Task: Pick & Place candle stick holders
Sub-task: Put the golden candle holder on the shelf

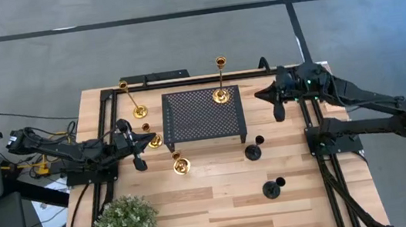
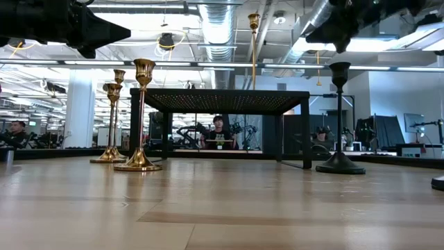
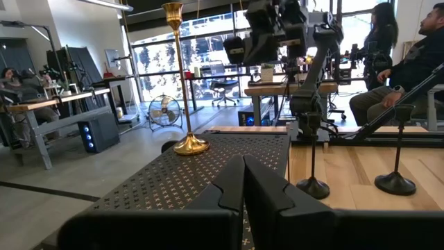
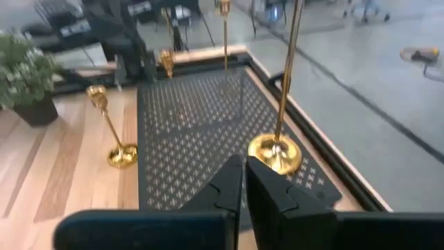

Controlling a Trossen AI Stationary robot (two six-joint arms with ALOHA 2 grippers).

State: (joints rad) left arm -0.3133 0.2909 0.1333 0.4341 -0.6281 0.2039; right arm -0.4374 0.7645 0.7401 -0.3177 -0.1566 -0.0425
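A black perforated stand point(image 1: 203, 116) sits mid-table. One tall gold candle stick holder point(image 1: 222, 94) stands by its round base on the stand's far right corner. Three more gold ones stand on the wood: one point(image 1: 139, 111) at the stand's far left, one point(image 1: 155, 141) by its near left corner, one point(image 1: 181, 164) nearer the front. Two black ones point(image 1: 253, 151) point(image 1: 272, 189) stand at the near right. My left gripper point(image 1: 150, 138) hovers shut left of the stand. My right gripper point(image 4: 243, 173) is shut in the air, right of the holder on the stand point(image 4: 276, 153).
A green potted plant point(image 1: 126, 224) stands at the table's near left corner. Black frame rails point(image 1: 324, 153) run along both sides of the table. Bare wood lies between the stand and the near edge. People sit in the room beyond the table.
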